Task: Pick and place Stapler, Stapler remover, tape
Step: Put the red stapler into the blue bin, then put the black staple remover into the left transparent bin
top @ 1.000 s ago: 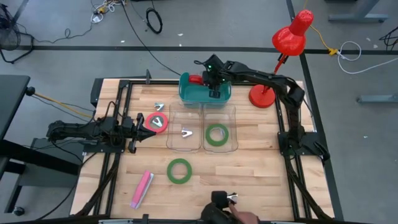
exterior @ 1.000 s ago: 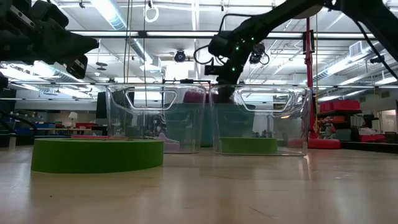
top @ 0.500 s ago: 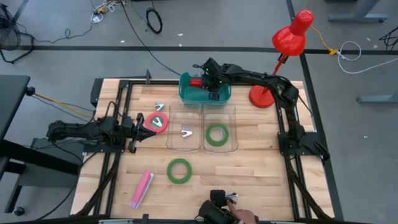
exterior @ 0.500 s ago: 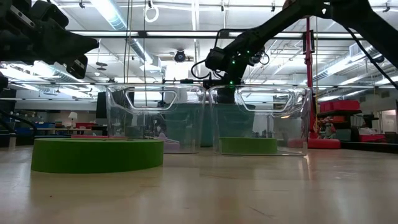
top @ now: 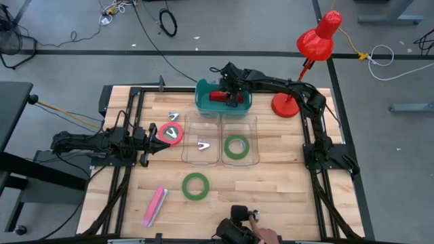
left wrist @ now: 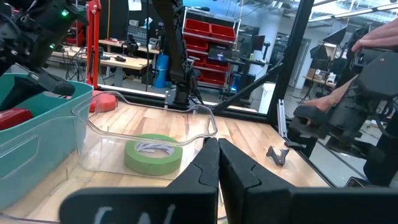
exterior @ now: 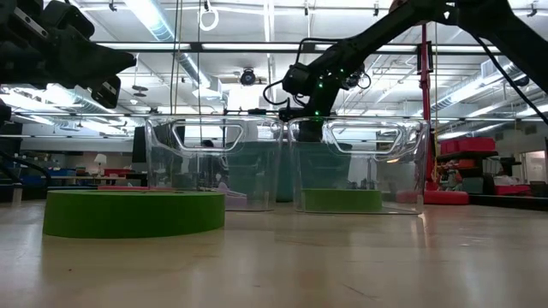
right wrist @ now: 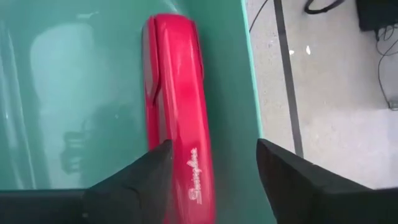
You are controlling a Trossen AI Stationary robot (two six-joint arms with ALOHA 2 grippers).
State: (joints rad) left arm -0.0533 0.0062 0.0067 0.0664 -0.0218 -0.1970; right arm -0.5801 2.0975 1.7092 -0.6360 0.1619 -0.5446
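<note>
Right hand [top: 229, 97] sits over the teal bin [top: 203, 102] at 12 o'clock on the surface [top: 271, 196], fingers spread either side of the red stapler [top: 218, 95] lying inside. Left hand [top: 150, 137] waits at 9 o'clock, pressed together, next to the red-pink tape [top: 173, 133]. One green tape [top: 236, 146] is in a clear bin [top: 252, 139], another green roll [top: 195, 186] lies at 6 o'clock.

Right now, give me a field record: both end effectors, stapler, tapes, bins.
right end effector: open, over the teal plastic bin at the table's far side
red stapler: lying in the teal bin, released
left end effector: shut, idle by the red-pink tape ring
green tape ring in bin: in right clear plastic bin
loose green tape ring: on wooden table
</note>
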